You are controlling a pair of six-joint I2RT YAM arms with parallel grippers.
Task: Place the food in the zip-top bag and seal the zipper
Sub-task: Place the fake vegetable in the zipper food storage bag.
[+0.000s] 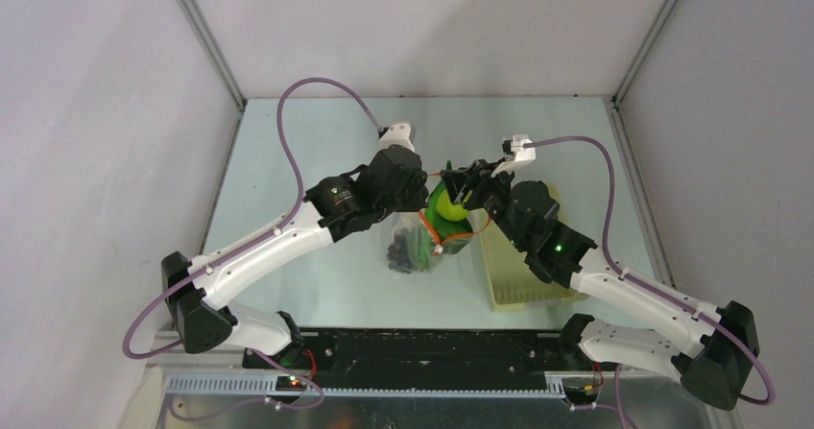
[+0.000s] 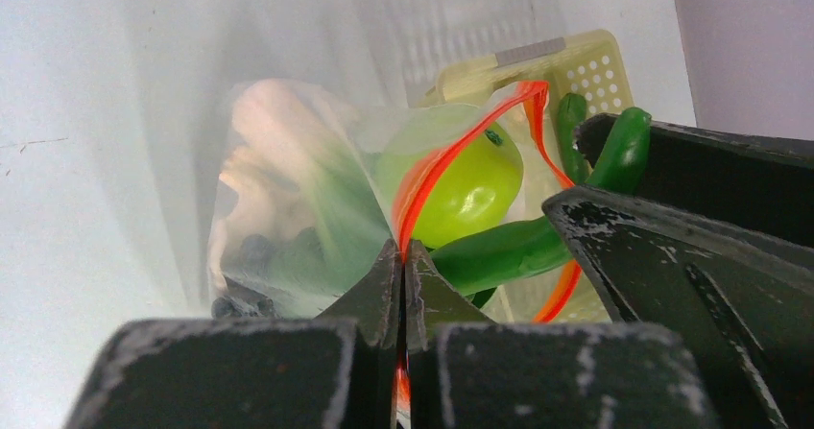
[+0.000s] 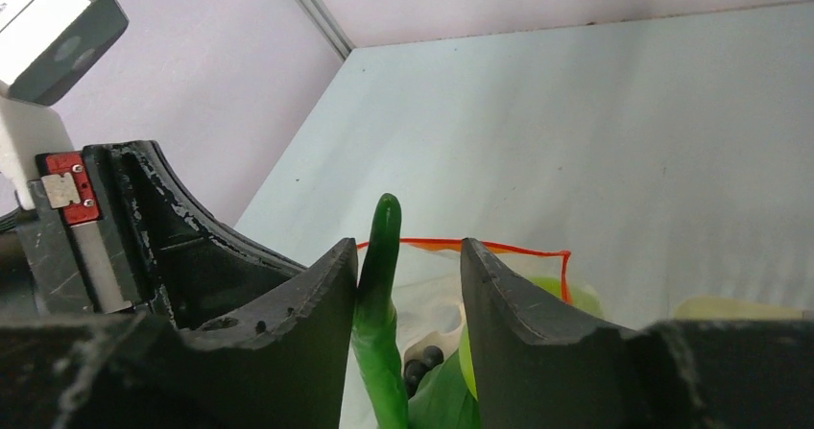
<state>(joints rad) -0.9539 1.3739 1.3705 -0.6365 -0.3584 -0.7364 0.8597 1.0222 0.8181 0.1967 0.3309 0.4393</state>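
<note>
1. While the left gripper (image 2: 403,256) clamps the zipper (image 2: 451,146), the bag (image 2: 288,189) gapes just below the right gripper (image 3: 408,251).
2. Pepper (image 3: 382,285) stands upright between its parted jaws — touching one finger only — lower end inside the bag.

Top view: mouth of zip-top bag (image 1: 422,247) open between left tool (image 1: 419,187) and right tool (image 1: 461,191). Basket (image 1: 509,287) partly covered by right arm. Bag contents distinguishable: green apple, other green items, dark grapes.

Left wrist: pale and dark shapes behind the plastic blurred. Zipper (image 2: 418,194) runs off the bottom edge between pinched fingers.

Right wrist: pepper (image 3: 382,285) base cut off at the bottom edge. Apple (image 3: 579,301) mostly behind a finger.
</note>
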